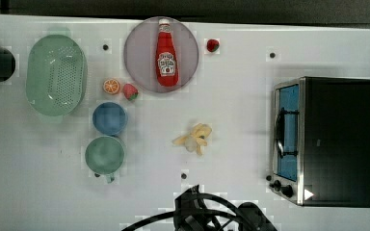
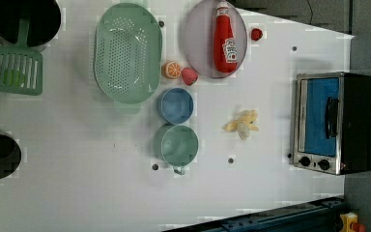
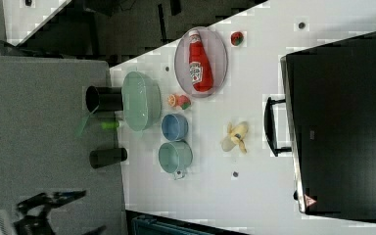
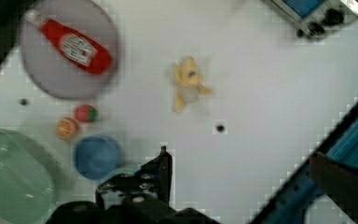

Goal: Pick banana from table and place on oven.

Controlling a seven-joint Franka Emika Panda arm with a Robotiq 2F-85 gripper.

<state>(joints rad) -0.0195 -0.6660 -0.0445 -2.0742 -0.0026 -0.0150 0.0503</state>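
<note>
Smooth matt white table [image 1: 231, 86], dotted with a few small dark holes. Pale yellow banana [image 1: 195, 138], soft-looking and dull, like matt plastic or foam. Oven [image 1: 327, 139] with a flat black top of faint sheen, brushed silver metal frame, blue-tinted glossy glass door, black plastic knobs. Glossy red plastic ketchup bottle [image 1: 166, 53] with white cap and paper-like label, on a smooth greyish matt plate [image 1: 139, 48]. Pale green perforated plastic colander [image 1: 56, 74], semi-matt. Blue bowl [image 1: 110, 118] and green cup [image 1: 105, 154], smooth plastic, slightly shiny. Orange slice [image 1: 111, 86] and red strawberries [image 1: 130, 91], shiny toy plastic. Black matt gripper [image 4: 140, 184] hardware, jaws spread wide.
</note>
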